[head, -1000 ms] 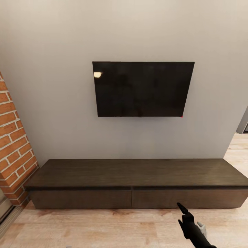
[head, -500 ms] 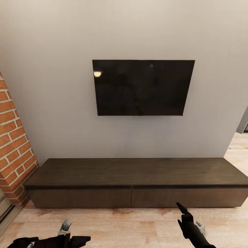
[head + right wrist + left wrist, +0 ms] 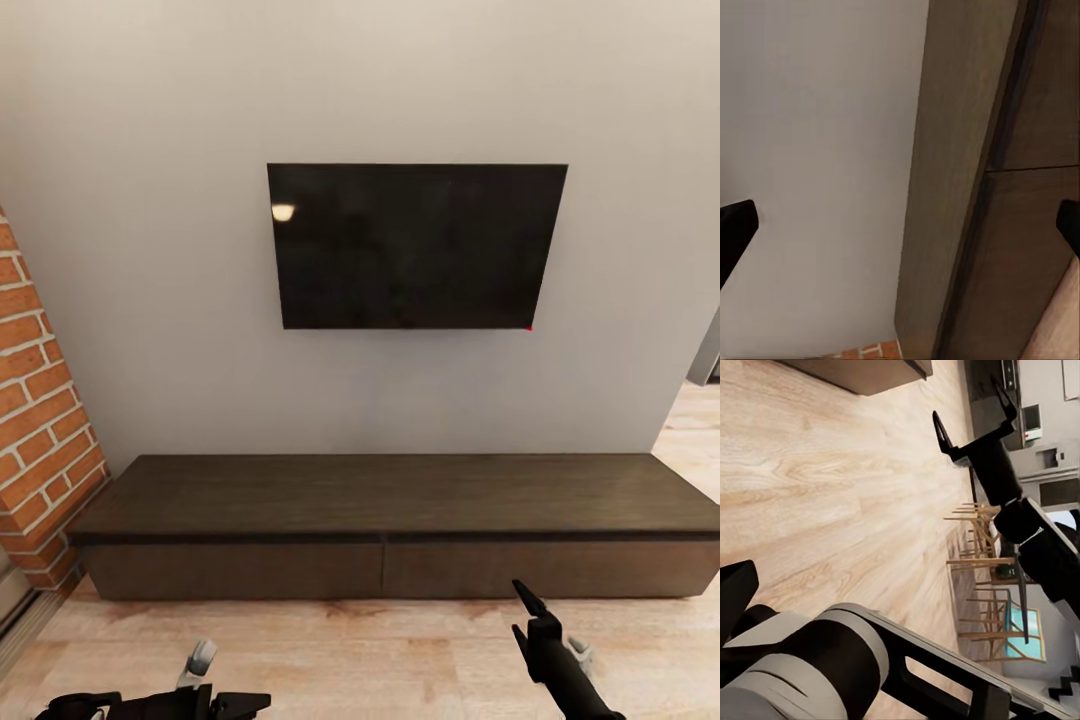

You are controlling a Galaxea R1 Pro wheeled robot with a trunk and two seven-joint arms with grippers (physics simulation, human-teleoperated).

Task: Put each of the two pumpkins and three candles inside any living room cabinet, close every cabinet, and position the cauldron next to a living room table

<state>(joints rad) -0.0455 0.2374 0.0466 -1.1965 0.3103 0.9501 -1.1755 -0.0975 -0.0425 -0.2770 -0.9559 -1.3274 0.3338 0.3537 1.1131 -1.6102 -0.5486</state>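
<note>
The long dark cabinet point(image 3: 390, 525) is sitting against the far wall under a black TV point(image 3: 415, 247), both drawer fronts shut. The right hand point(image 3: 522, 612) is hovering near it, fingers spread wide and empty. The left hand point(image 3: 235, 704) is pointing across the floor, its spread impossible to tell.

Wall-mounted television point(image 3: 415, 246), brick column point(image 3: 40, 420)

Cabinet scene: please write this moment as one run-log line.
cabinet: both drawer fronts closed | right gripper: open, empty | left gripper: low, state unclear | wall TV: off
</note>
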